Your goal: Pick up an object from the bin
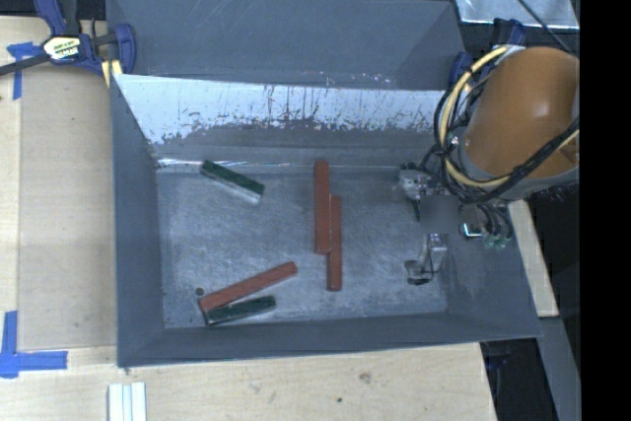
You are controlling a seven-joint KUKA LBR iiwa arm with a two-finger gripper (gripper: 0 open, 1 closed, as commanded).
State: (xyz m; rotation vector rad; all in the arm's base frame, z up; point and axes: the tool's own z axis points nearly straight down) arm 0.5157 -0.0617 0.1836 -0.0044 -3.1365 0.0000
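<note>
Left, upper floor of bin (138, 242): dark green stick (233, 180), tilted. Lower left: slanted brown bar (248, 286), dark green bar (242, 311) touching its lower side. Centre: upper red-brown bar (321, 207) and lower red-brown bar (334, 256), upright in view, side by side, touching. Right: gripper (422, 273) over bare floor, apart from centre pair, nearest things to it. Claw state: cannot tell. Orange wrist cover (518, 113) at right rim.
</note>
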